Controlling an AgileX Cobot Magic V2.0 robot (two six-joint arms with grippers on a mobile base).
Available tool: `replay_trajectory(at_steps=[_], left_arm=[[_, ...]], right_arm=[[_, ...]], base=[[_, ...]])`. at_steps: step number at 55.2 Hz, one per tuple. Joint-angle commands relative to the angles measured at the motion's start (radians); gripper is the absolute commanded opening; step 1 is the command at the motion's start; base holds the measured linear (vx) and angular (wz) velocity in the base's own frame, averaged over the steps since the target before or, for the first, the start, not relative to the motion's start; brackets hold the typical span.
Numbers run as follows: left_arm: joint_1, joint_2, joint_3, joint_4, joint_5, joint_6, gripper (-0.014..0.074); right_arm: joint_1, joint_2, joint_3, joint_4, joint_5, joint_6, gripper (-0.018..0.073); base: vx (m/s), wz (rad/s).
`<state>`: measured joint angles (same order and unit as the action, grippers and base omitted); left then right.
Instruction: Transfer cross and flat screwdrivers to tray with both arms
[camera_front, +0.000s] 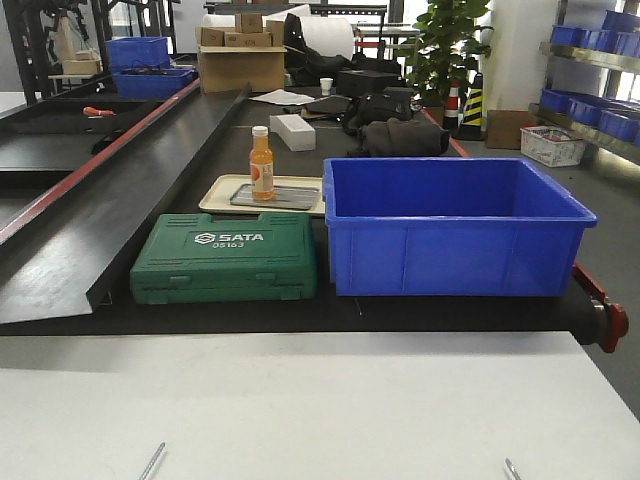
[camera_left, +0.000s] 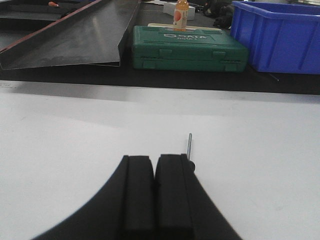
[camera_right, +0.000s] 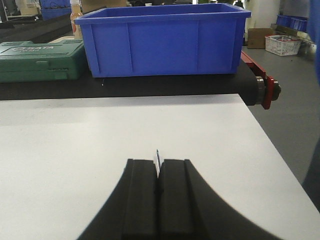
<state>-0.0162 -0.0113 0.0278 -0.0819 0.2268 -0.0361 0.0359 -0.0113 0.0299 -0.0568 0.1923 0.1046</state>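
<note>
Two thin silver screwdriver shafts poke into the bottom of the front view, one at the left (camera_front: 152, 462) and one at the right (camera_front: 512, 468), on the white table (camera_front: 320, 400). Their handles are hidden. In the left wrist view my left gripper (camera_left: 154, 157) is shut. A screwdriver shaft (camera_left: 189, 145) sticks out just past the outer side of its right finger, not between the jaws. My right gripper (camera_right: 158, 161) is shut too. A shaft tip (camera_right: 157, 156) shows at the slit between its fingertips, and I cannot tell whether it is pinched. The tray is in view.
Beyond the table's far edge runs a black belt with a green SATA tool case (camera_front: 226, 258), a big blue bin (camera_front: 455, 225), and a beige tray (camera_front: 262, 196) holding an orange bottle (camera_front: 261, 163). A black metal ramp (camera_front: 110, 200) slopes at the left.
</note>
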Motion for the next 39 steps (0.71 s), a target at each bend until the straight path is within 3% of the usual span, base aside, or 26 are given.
replay_trajectory(at_steps=[1,39], left_arm=[[-0.004,-0.004,-0.028,-0.002,-0.088,-0.007,-0.0006],[-0.004,-0.004,-0.028,-0.002,-0.141,-0.007,-0.0006]], right_arm=[[-0.007,-0.005,0.008,-0.01,-0.083,-0.003,-0.0008],[-0.007,-0.005,0.008,-0.01,-0.083,-0.003,-0.0008]], base=[[0.0,0.0],[0.0,0.0]])
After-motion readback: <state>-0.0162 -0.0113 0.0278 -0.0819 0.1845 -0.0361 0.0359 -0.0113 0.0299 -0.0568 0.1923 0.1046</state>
